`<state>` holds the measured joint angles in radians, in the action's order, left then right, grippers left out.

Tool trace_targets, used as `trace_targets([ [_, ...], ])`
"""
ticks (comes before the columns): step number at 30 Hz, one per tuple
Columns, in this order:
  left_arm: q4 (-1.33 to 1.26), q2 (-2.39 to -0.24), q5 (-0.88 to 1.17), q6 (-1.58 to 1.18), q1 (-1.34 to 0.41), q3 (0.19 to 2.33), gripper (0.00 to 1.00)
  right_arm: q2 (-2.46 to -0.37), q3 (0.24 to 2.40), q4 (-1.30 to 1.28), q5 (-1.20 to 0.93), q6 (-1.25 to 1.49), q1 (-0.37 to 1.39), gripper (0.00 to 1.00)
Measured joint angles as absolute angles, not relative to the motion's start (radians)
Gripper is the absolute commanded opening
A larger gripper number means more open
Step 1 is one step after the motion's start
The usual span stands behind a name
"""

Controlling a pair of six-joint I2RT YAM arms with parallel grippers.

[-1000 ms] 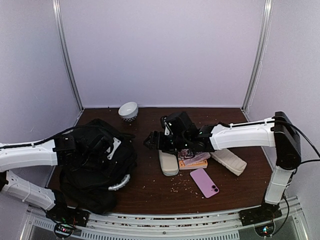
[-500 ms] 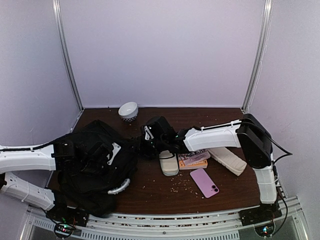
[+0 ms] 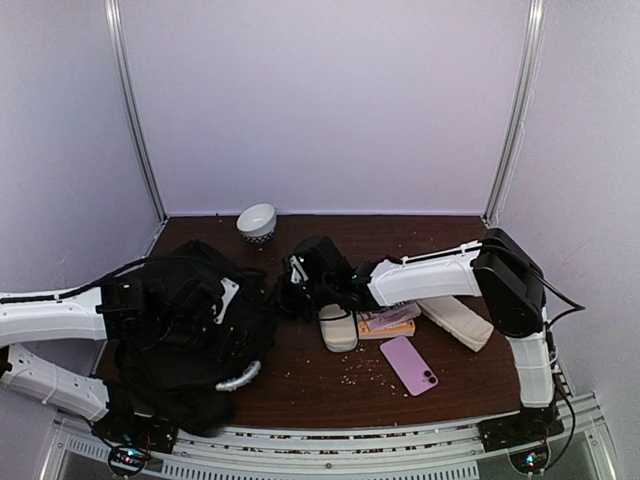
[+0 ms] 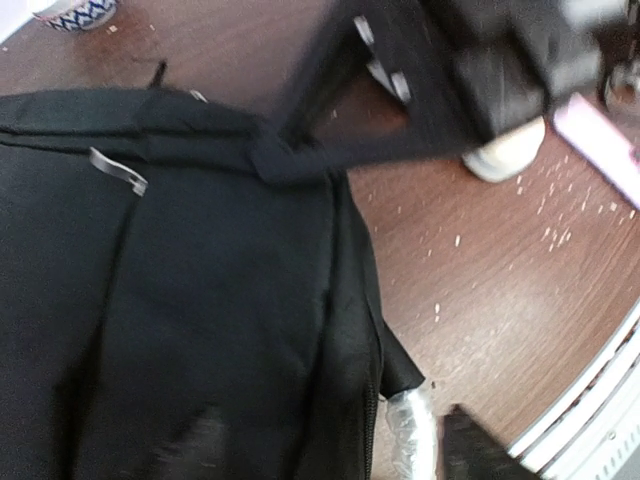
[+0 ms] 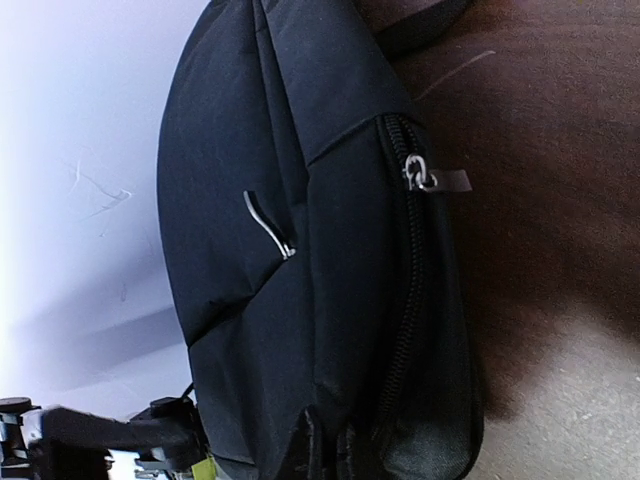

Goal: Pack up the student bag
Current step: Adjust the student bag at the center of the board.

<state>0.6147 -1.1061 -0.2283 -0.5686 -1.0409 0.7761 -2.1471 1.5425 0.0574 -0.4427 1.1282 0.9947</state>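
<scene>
The student bag [image 3: 190,330], a big black backpack, lies slumped on the left of the table, its grey-white handle [image 3: 240,375] at the near side. My left gripper [image 3: 150,305] hovers over the bag's left part. In the left wrist view the left gripper [image 4: 335,450] is open, its fingers wide apart over the fabric and the handle [image 4: 410,440]. My right gripper [image 3: 285,290] reaches the bag's right edge. In the right wrist view it [image 5: 335,445] is shut, pinching a fold of the bag [image 5: 300,250] beside the zipper, whose pull [image 5: 420,175] lies higher up.
A white bowl [image 3: 257,221] stands at the back. To the right of the bag lie a beige case [image 3: 337,326], a small orange-and-pink book [image 3: 388,320], a second beige case [image 3: 456,321] and a pink phone [image 3: 409,364]. Crumbs dot the brown table [image 3: 320,390].
My right arm swung left from the items to the bag's edge and its gripper shut on the fabric. My left gripper has opened and let go of the bag.
</scene>
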Motion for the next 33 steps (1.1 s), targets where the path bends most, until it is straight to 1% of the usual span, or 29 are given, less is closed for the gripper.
trace_targets([
  [6,0.667,-1.036,-0.292,-0.656,-1.023,0.839,0.98,-2.041,1.388,0.056,-0.387,1.102,0.981,0.00],
  [10,0.731,-0.972,-0.336,-0.779,-0.964,0.841,0.98,-1.946,1.309,0.043,-0.360,1.075,0.966,0.00],
  [17,0.838,-0.780,-0.397,-1.018,-0.886,0.703,0.96,-1.815,1.150,0.046,-0.326,1.053,0.963,0.00],
  [20,0.872,-0.735,-0.413,-1.075,-0.872,0.654,0.95,-1.777,1.079,0.052,-0.313,1.047,0.963,0.00],
  [25,0.888,-0.710,-0.409,-1.094,-0.812,0.631,0.96,-1.698,0.958,0.089,-0.301,1.037,0.965,0.00],
  [30,0.826,-0.735,-0.356,-1.095,-0.755,0.585,0.96,-1.641,0.879,0.119,-0.279,1.027,0.979,0.00],
  [32,0.780,-0.754,-0.321,-1.095,-0.728,0.553,0.94,-1.629,0.857,0.129,-0.268,1.024,0.987,0.00],
  [33,0.742,-0.765,-0.290,-1.095,-0.701,0.525,0.91,-1.625,0.850,0.130,-0.263,1.020,0.991,0.00],
])
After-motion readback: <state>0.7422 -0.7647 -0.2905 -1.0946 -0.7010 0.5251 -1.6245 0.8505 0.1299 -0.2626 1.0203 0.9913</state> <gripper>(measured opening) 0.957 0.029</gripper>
